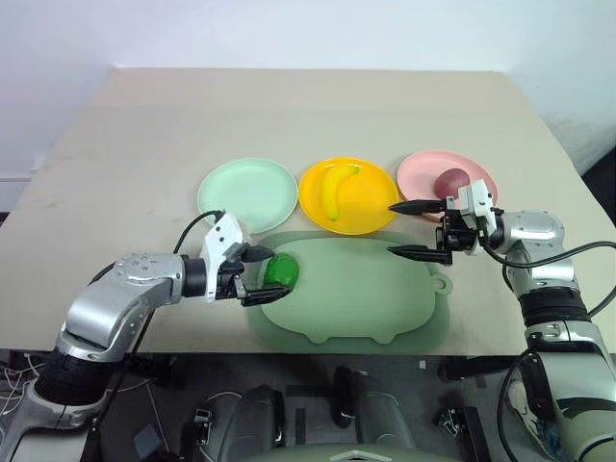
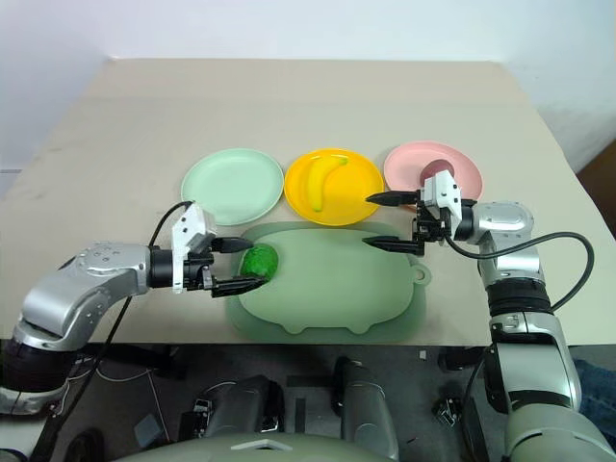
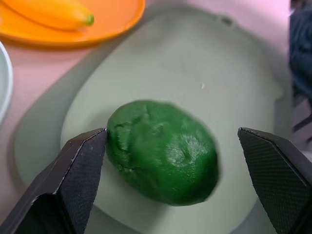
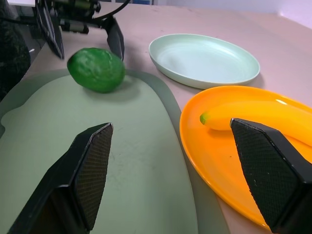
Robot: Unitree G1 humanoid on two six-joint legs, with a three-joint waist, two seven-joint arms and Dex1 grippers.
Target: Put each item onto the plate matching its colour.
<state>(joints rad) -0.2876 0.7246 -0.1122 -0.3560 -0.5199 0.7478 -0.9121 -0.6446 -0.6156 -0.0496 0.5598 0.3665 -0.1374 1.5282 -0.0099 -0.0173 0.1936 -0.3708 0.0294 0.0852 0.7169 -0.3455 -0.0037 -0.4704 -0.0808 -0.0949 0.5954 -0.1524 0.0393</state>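
**Green lump between our open left jaws, not yet gripped**

Green lump is the last item off its plate: it lies on the large pale green mat, at the mat's left end, close in front of the mint green plate. The banana already rests on the yellow plate, and the red-purple fruit sits on the pink plate.

Our left gripper stands wide, one finger on each side of the lump. In the left wrist view one fingertip is touching or almost touching the lump's side, while the other stands well clear. Nothing is held yet.

What we judge could go wrong:
- That uneven spacing means the near finger may push the lump sideways across the smooth mat as the jaws close, so it rolls or squirts out.
- The lump is rounded and bumpy; a pinch off its middle could let it slip on the lift.
- The carry to the mint green plate is short, but a low carry could clip that plate's rim.

Our right gripper hangs wide and empty over the gap between the yellow plate and the mat, near enough that we should keep it out of the left arm's way.
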